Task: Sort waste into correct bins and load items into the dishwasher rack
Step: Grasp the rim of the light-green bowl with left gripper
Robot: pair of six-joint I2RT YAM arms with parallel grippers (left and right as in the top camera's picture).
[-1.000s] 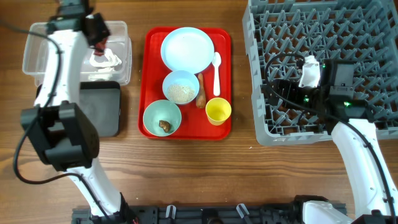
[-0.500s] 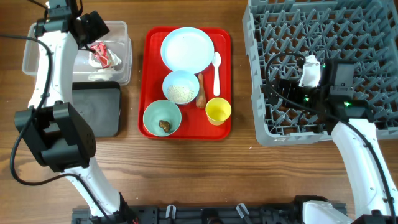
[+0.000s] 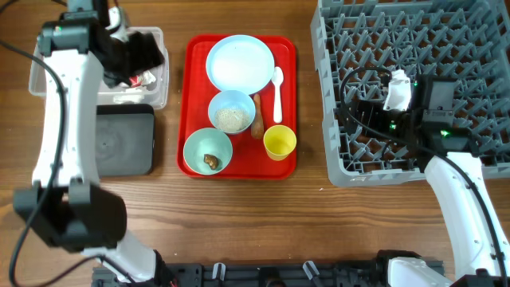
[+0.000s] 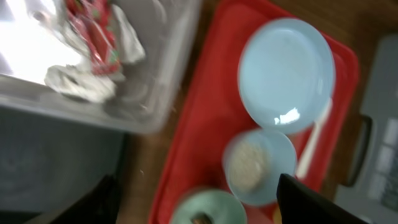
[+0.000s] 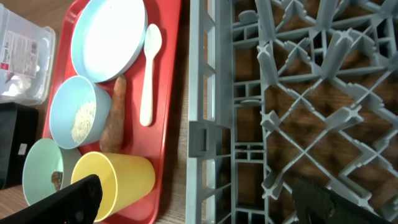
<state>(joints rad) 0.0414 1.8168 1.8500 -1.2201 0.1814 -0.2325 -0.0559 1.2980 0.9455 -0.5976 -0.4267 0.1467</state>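
The crumpled red-and-white wrapper [image 4: 93, 43] lies in the clear tub [image 3: 48, 64]. My left gripper [image 3: 143, 57] hangs over that tub's right end, open with nothing between its fingers [image 4: 311, 199]. On the red tray [image 3: 195, 104] sit the pale-blue plate [image 3: 239, 62], a bowl of rice [image 3: 232, 112], a bowl with a brown lump [image 3: 208, 151], the yellow cup [image 3: 280, 142], the white spoon [image 3: 277, 92] and the sausage stick [image 3: 257, 115]. Over the left side of the grey rack [image 3: 414, 48] my right gripper [image 3: 355, 115] stands open and empty.
The black tub [image 3: 123, 139] sits just in front of the clear one, left of the tray. A strip of bare wood separates the tray from the rack's left wall [image 5: 199, 93]. The rack's upright pegs rise around my right gripper.
My left gripper, shut on the wrapper above the clear tub a second ago, has opened. The wrapper now lies in the tub and the gripper has shifted right. The right arm has not moved.
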